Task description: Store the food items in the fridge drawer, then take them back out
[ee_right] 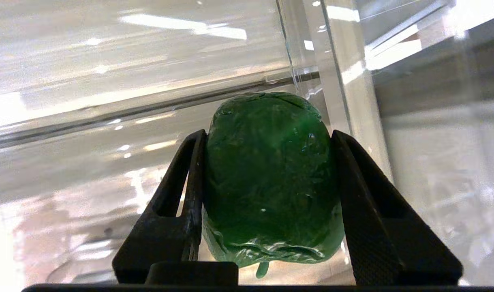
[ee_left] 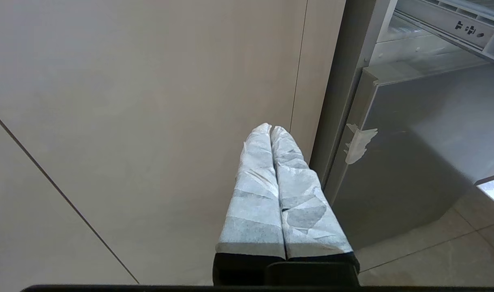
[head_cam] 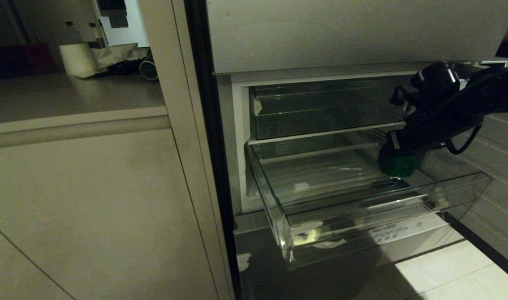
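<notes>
Carrier: we see the fridge drawer (head_cam: 362,208), clear plastic, pulled out from the fridge.
Floor of it: ribbed, and we make out nothing lying on it.
Front: a thick sloped lip, with white tape scraps (head_cam: 308,235) stuck at the corner on our left.
Above: a shorter clear compartment (head_cam: 320,108) resting on a white strip.
Below: pale floor tiles (head_cam: 445,271), lit at the lower right.
Beside: a worktop (head_cam: 70,96) to the left carries a white roll (head_cam: 76,58) and crumpled paper (head_cam: 120,54).

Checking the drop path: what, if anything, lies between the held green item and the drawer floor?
Nothing visible. The right end effector grips the green item over the open drawer, whose ribbed floor beneath looks bare.
</notes>
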Motion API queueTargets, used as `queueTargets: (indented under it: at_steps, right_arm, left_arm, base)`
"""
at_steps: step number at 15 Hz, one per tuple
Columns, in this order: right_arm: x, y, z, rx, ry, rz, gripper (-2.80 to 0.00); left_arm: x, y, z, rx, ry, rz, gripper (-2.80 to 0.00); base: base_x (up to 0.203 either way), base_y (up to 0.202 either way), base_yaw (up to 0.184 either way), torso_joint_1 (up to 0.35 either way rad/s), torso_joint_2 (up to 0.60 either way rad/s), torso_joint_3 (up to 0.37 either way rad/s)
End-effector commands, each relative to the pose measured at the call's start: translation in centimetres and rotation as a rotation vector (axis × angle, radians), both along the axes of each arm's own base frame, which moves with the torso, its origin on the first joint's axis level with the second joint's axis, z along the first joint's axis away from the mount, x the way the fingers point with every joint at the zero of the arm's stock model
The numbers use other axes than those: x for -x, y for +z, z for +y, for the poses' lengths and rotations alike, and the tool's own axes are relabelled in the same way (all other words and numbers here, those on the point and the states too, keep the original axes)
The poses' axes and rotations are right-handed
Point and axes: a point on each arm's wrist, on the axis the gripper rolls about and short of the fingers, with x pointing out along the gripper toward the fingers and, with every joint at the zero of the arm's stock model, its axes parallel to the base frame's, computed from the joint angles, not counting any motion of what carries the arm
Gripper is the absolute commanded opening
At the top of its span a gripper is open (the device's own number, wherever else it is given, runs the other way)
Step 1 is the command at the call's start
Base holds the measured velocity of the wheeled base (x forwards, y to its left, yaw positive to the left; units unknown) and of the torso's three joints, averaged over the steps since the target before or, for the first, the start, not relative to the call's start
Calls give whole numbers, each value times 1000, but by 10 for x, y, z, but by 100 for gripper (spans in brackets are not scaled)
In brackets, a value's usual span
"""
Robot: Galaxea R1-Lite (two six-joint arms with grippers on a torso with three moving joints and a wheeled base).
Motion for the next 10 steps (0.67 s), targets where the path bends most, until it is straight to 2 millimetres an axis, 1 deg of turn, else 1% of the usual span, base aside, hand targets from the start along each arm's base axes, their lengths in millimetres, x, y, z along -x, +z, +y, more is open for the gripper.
queueTargets:
  at_steps: [1,4,9,10]
  right_arm:
    - [27,25,0,-6,4,-51,-280]
    - [63,44,3,-13,20,-83,-280]
    - [128,67,-3,-21,23,-145,-280]
    - [141,68,-4,-20,23,-152,-280]
  left_arm:
    - [0,0,0,0,0,2,-280]
    - [0,0,0,0,0,2,-280]
    - [0,0,0,0,0,2,-280]
    - [0,0,0,0,0,2,-280]
  base:
    - [0,0,0,0,0,0]
    - [0,0,0,0,0,0]
    - [0,0,0,0,0,0]
    - [0,0,0,0,0,0]
